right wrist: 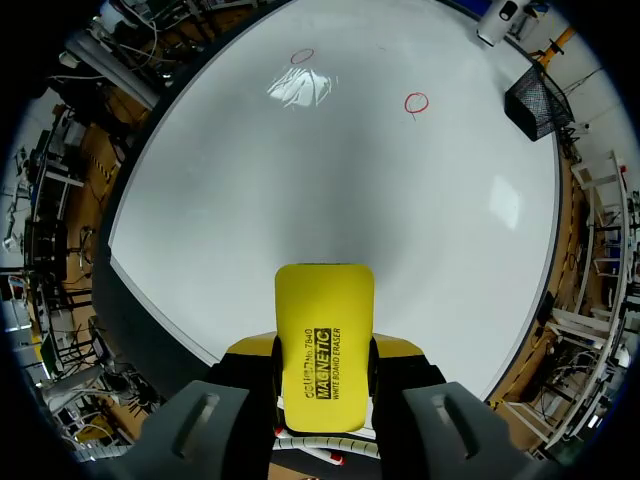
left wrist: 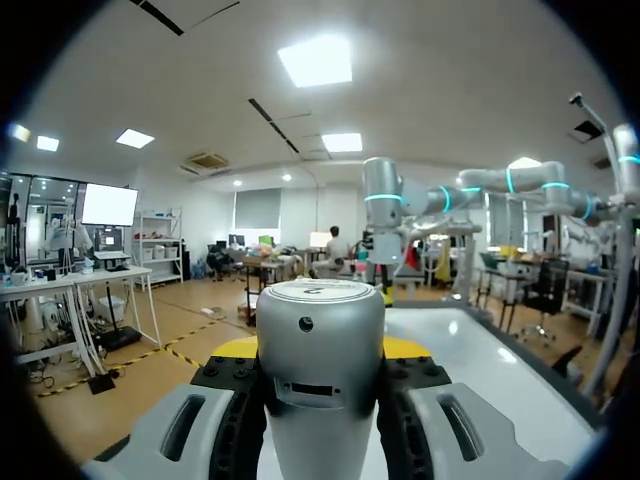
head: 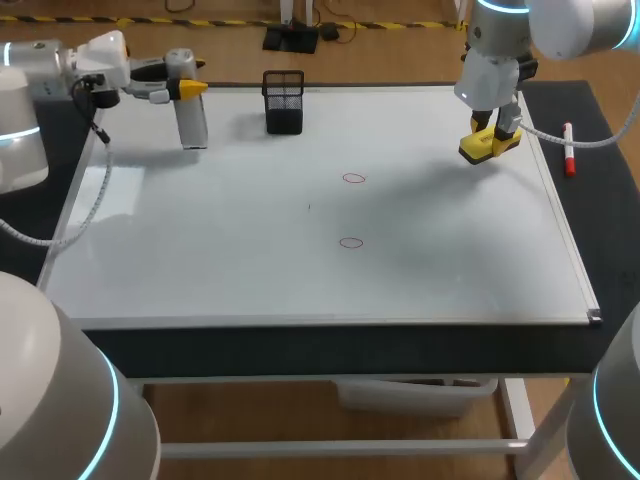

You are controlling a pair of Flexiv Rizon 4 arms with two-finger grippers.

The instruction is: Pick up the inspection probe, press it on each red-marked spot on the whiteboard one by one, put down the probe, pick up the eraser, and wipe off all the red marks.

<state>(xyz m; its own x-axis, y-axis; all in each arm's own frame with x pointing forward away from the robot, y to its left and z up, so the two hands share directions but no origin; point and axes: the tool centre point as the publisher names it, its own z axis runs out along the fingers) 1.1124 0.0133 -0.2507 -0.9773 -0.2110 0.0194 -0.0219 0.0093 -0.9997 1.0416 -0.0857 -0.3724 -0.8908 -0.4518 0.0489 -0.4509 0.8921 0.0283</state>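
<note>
1. The left gripper [head: 188, 90] is clamping the inspection probe [head: 192, 125] from two sides over the far-left corner of the whiteboard [head: 250, 230]. The probe is standing upright. Whether its lower end is touching the board cannot be told.
2. The probe is presenting as a rigid, smooth cylinder, probably fairly heavy and slippery. A firm mid-body grasp is advisable.
3. A black mesh basket [head: 284, 100] is standing near the probe, at the board's far edge.
4. Two red marks [head: 353, 178] [head: 350, 242] are lying near the board's middle, well apart from both grippers.
5. The right gripper [head: 490, 140] is squeezing the yellow eraser [right wrist: 323, 330] across its long sides, above the board's far-right area. The eraser is likely light and stiff, so it should be held with its wiping face flat.
6. A red marker [head: 568, 150] is lying beside the board's right edge.
</note>
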